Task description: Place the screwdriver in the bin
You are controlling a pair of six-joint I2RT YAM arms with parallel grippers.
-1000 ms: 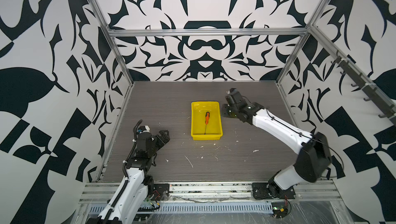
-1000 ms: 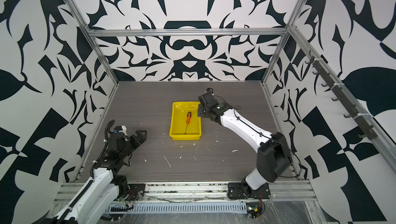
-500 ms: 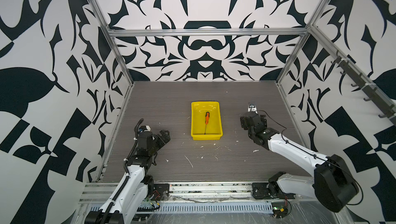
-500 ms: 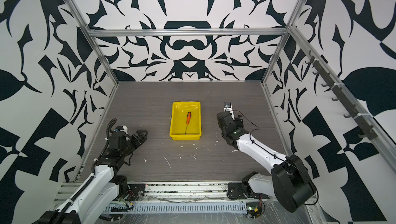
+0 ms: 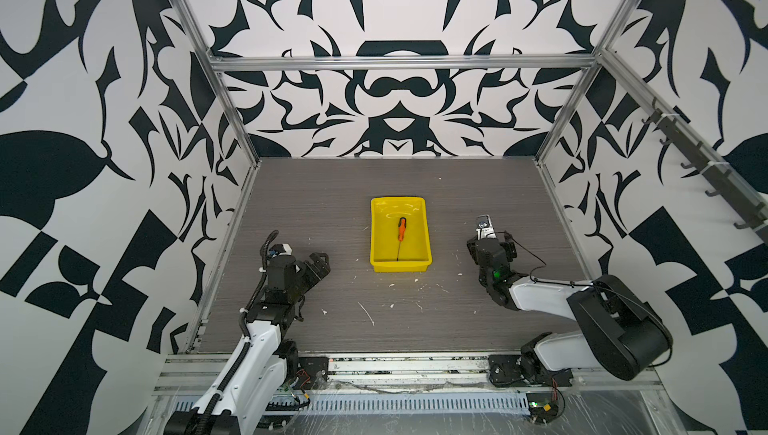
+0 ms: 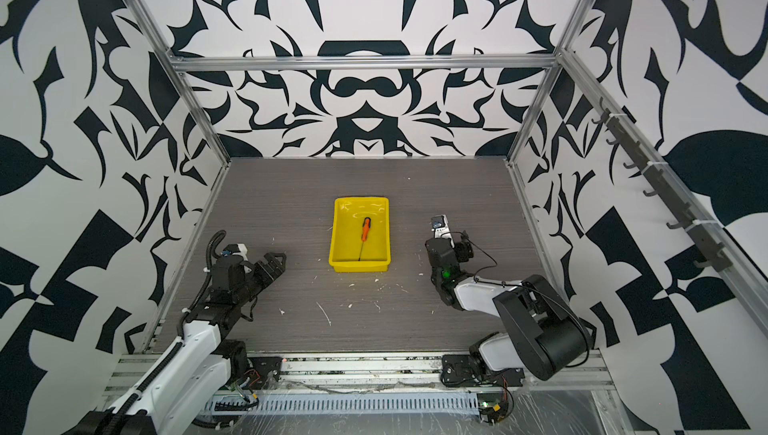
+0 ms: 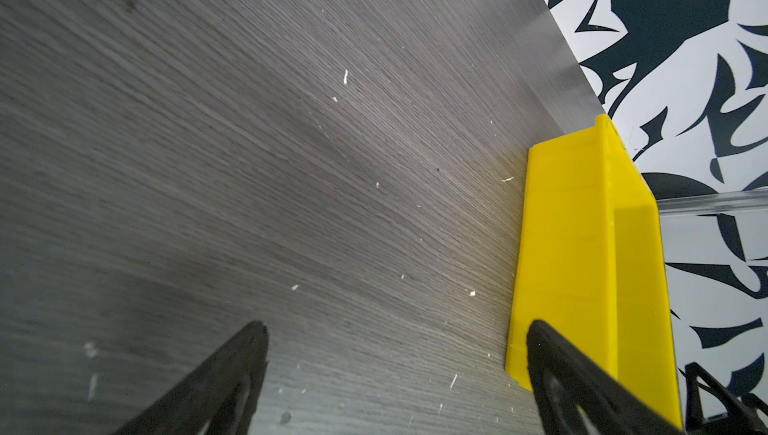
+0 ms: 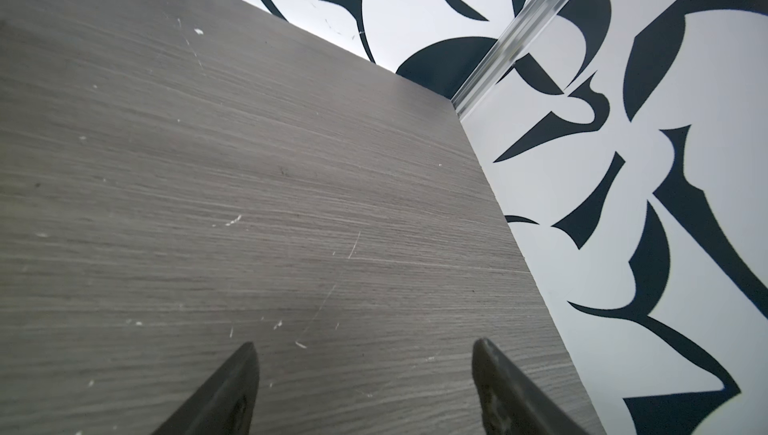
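The screwdriver [image 5: 401, 233] lies inside the yellow bin [image 5: 401, 266] in both top views, handle toward 12 o'clock; white flecks [image 5: 368, 314] litter the table [image 5: 332, 204] at 6 o'clock. Left wrist: left gripper [image 7: 397, 325] spread wide, empty, the bin's wall behind 1 finger. Right wrist: right gripper [image 8: 363, 343] agape, empty, above the table.

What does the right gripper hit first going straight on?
Nothing nearby: beyond its open jaws the right gripper faces bare table, then the patterned back wall. Pitch unclear; it may graze the table first.

Top cams overhead, same scene, wrist cams low over tabletop [image 8: 208, 204]
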